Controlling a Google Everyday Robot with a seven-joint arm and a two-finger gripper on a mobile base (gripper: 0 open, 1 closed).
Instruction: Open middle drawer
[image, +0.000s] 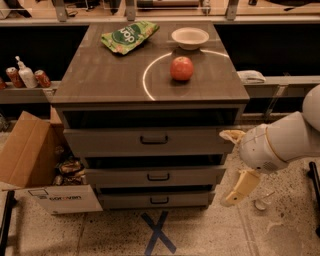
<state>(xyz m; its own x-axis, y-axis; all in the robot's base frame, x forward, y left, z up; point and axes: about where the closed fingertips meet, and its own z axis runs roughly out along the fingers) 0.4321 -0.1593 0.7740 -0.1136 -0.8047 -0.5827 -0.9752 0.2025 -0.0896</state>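
Camera view, from the left: a cardboard box (25, 150) leans beside the cabinet (100, 75). At the cabinet's centre, the middle drawer (125, 177) sits between the taller top front and the narrow bottom one. Just off its right end hangs the gripper (226, 168), fingers spread wide, holding nothing.

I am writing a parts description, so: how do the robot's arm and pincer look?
The arm is a thick, smooth white shell with a thin tan ring at one seam. The pincer, right of the chest of drawers, is pale cream-yellow. No cables or markings show.
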